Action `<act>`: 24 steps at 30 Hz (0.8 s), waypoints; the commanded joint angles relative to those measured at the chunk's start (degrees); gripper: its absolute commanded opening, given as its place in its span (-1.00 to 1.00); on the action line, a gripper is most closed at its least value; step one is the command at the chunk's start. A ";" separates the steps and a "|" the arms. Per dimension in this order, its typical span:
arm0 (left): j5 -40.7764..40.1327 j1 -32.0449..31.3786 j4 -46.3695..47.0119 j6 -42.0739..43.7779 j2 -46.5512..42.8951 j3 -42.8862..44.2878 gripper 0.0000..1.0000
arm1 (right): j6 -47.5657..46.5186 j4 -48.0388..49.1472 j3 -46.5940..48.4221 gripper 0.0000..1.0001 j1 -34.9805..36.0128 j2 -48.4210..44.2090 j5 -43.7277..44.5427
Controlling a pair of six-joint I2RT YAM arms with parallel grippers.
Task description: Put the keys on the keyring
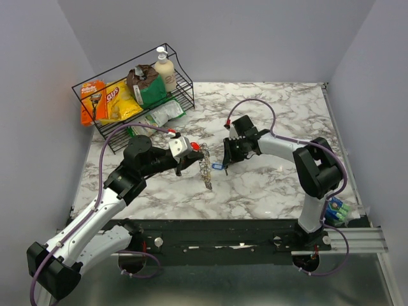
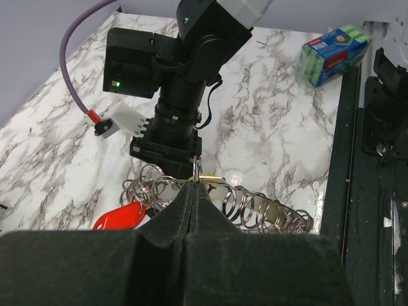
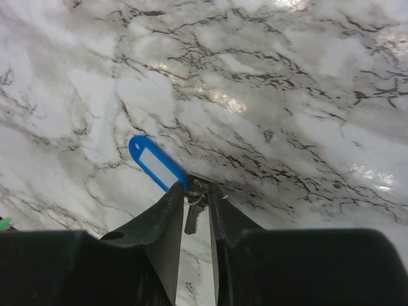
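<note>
The left gripper (image 2: 193,186) has its 2 fingers pressed together on the thin wire of the keyring (image 2: 152,182), at the lower middle of the left wrist view. Pinching the wire at 1 spot likely keeps the ring steady and off the table (image 1: 274,185), so its free side faces the other arm.

The keyring looks like several bright silver loops bunched together. A red tag (image 2: 121,217) hangs at its lower left, and a chain (image 2: 268,213) of small linked rings trails toward the lower right. In the top view it sits at the centre of the frame.

Just to its right there, the right gripper (image 3: 196,191) points down at the marble. Its jaws stand only slightly apart around a small silver key (image 3: 194,210), with the key's blue tag (image 3: 156,164) sticking out to the upper left of the fingertips. I cannot tell whether the jaws already bite on the metal (the gap is very narrow). Taking the key by its metal end would probably leave the tag free and the key close to the waiting ring.
</note>
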 commanded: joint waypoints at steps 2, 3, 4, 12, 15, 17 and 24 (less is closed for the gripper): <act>0.64 -0.37 3.41 0.27 -0.74 1.01 -1.00 | 0.14 0.64 -1.00 -0.41 0.39 -2.40 -3.31; 0.64 -0.37 3.41 0.19 -0.74 1.10 -1.00 | 0.14 0.64 -0.91 -0.38 0.39 -2.93 -3.31; 0.64 -0.37 3.41 0.18 -0.66 1.10 -1.00 | 0.14 0.64 -0.91 -0.35 0.39 -3.20 -3.23; 0.81 -0.28 3.32 0.27 -0.48 1.27 -1.00 | 0.67 -1.38 -0.56 -0.27 0.39 -3.82 -1.65; 0.81 -0.37 3.23 0.10 -0.39 1.27 -1.00 | 1.98 -1.47 -1.26 -0.27 0.39 -3.20 -1.82; 0.81 -0.37 3.14 0.18 -0.39 1.27 -1.00 | 2.51 -1.47 -1.70 -0.27 0.39 -2.67 -2.00; 1.34 -0.37 3.23 -0.08 0.31 1.36 -1.00 | 2.34 -1.91 -2.05 -0.23 0.31 -2.24 -1.91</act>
